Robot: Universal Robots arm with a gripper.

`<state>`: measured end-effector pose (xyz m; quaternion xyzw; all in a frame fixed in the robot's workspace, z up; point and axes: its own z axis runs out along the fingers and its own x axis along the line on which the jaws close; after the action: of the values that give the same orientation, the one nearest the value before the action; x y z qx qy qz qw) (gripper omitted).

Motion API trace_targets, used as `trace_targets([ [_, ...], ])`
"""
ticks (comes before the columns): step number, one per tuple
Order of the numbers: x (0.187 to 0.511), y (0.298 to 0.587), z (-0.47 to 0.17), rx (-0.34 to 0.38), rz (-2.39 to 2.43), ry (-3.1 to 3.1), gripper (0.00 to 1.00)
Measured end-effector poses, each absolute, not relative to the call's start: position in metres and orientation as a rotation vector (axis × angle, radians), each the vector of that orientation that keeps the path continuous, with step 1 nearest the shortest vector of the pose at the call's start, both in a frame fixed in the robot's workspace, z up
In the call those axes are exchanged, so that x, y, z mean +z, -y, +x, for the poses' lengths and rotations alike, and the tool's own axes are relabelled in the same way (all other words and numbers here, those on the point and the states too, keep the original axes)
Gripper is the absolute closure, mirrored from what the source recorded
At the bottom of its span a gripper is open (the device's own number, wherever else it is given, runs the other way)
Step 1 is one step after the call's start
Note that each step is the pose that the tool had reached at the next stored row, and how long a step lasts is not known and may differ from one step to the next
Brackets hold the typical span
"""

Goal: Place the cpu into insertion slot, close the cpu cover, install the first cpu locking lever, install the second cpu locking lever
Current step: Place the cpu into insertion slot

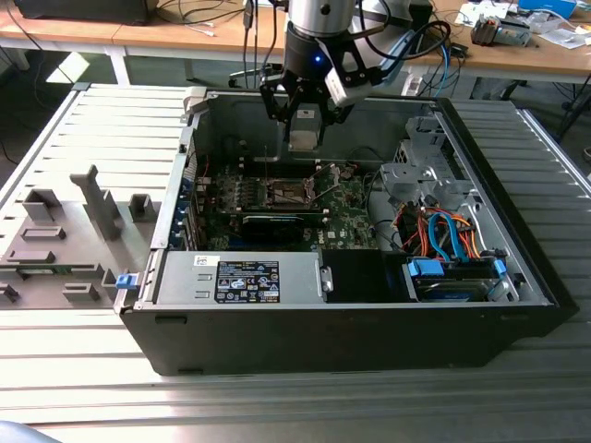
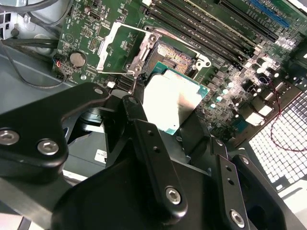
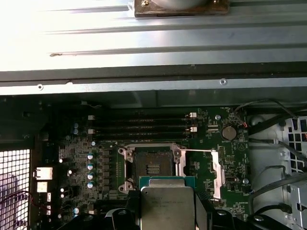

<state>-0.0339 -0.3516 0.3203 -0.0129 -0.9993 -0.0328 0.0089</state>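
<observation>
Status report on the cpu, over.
Gripper shut on the cpu, held above the insertion slot, not seated. Cpu cover swung open. Nothing seen blocking the slot.

A big black computer case [image 1: 351, 341] is lying open on a grey ribbed table [image 1: 92, 388]. A green board [image 1: 355, 221] is sitting flat inside it. Long thin memory slots [image 3: 144, 128] are running side by side across the board, and a round silver battery [image 3: 229, 132] is sitting near them. Orange and blue wires [image 1: 434, 226] are curling at the exterior view's right. Grey plastic shapes [image 1: 55, 240] are standing on the table at the exterior view's left.
</observation>
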Motion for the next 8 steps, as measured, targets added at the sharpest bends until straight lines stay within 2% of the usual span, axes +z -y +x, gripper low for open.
trace_targets([
  [8, 0.3176, 0.3516, -0.0339, -0.102, -0.04, 3.122, 0.46],
])
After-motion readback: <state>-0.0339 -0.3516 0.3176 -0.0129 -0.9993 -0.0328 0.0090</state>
